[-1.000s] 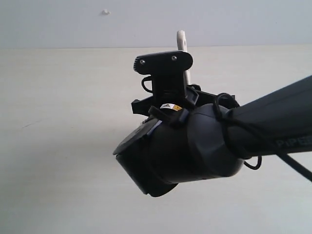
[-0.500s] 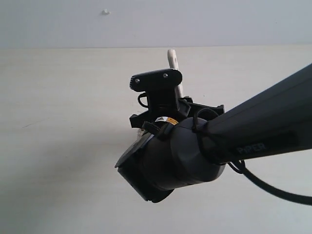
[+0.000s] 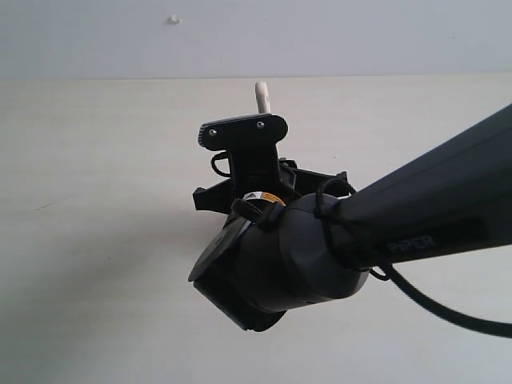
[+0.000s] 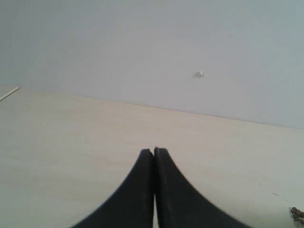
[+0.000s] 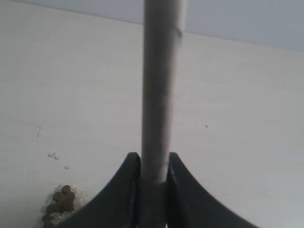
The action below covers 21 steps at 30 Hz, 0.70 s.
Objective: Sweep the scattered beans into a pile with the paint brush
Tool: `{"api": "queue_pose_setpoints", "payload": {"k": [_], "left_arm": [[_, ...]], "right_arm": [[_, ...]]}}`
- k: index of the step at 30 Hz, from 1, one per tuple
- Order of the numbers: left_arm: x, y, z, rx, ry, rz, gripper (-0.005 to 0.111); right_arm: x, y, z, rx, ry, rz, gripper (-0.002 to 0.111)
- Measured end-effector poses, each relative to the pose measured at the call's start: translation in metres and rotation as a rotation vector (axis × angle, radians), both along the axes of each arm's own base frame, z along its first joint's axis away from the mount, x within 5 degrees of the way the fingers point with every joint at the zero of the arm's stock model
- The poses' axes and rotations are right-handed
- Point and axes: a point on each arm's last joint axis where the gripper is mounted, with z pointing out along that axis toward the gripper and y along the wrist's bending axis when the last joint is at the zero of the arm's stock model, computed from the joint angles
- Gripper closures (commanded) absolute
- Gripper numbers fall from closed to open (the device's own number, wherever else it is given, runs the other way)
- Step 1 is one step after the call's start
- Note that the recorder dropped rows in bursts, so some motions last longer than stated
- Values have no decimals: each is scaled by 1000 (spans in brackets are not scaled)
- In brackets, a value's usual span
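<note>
The left gripper [image 4: 153, 156] is over a pale wooden table [image 4: 71, 142], its two black jaws pressed tightly together with nothing between them. A few reddish-brown beans [image 4: 298, 214] lie at the very edge of its wrist view, well apart from the jaws. Behind the table stands a plain grey wall [image 4: 118, 42] bearing one small white mark [image 4: 199, 73]. In the exterior view the dark right arm [image 3: 416, 216] reaches in from the right and fills the middle, its bulky wrist hiding its own claw. Above the black camera bracket [image 3: 242, 132] on that wrist, the rounded end of the paint brush [image 3: 260, 94] handle pokes up. The right wrist view shows the right gripper [image 5: 154, 161] clenched on that pale handle, one jaw on each side; the bristles are out of sight. On the table near the jaws lies the pile [image 5: 59, 206], a compact heap of beans ringed by whitish crumbs, with a few stray crumbs [image 5: 53, 155] nearby.
</note>
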Motion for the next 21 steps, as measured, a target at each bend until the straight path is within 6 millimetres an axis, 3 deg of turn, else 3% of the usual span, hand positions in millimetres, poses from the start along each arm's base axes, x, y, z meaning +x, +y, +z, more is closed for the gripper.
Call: {"api": "queue_pose_setpoints", "payload": {"k": [11, 16, 21], "left_arm": [[0, 0, 0, 0, 0, 0, 107], [0, 0, 0, 0, 0, 0, 107], [0, 0, 0, 0, 0, 0, 107]], "right_arm": [[0, 2, 5, 24, 5, 17, 108], [-1, 1, 27, 54, -15, 34, 108], [-2, -9, 51, -30, -68, 1, 108]]}}
